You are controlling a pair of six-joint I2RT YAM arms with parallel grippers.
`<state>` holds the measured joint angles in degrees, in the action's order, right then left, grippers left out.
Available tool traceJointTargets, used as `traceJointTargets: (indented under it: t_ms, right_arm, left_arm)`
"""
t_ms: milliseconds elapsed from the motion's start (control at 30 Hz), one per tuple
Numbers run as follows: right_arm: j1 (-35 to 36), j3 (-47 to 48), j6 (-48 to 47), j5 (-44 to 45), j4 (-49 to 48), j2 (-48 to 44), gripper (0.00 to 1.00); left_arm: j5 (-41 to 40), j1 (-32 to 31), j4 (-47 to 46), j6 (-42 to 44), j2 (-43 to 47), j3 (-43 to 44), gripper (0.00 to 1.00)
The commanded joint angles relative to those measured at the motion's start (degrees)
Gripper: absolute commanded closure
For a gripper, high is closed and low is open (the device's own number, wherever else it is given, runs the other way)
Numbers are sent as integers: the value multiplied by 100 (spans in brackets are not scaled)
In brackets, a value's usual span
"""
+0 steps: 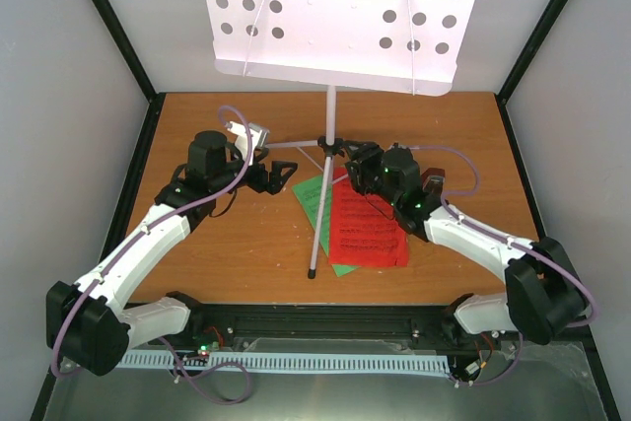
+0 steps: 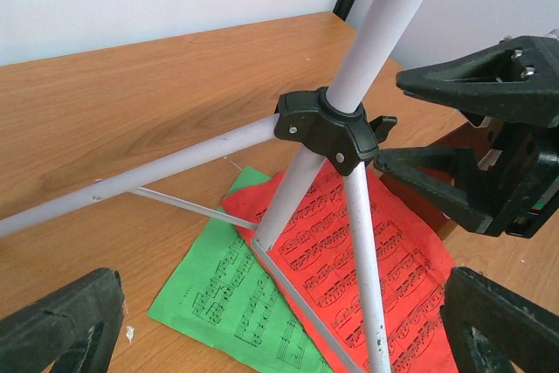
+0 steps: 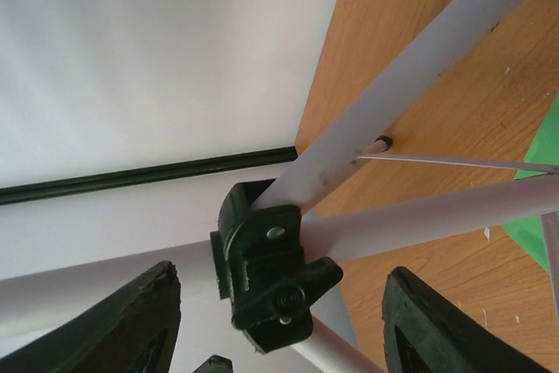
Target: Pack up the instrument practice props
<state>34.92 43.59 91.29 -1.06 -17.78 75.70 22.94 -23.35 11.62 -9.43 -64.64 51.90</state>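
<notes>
White arms [image 1: 148,239], black fingers [image 2: 61,321], purple cables [image 1: 230,109].

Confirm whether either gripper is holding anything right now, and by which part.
Nothing is held. The right gripper straddles the black plastic hub of the silver tripod stand, jaws apart, not touching it. The left gripper is open and empty.
</notes>
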Motion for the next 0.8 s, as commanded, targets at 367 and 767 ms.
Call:
traceJointTargets:
  t_ms: [367, 767]
  right_arm:
    - [1, 256, 348, -138, -292, 311, 69]
    - [6, 132, 409, -165, -406, 338, 73]
  left_arm:
    - [70, -2, -59, 108, 8, 38, 0]
    - [53, -1, -58, 117, -7, 34, 1]
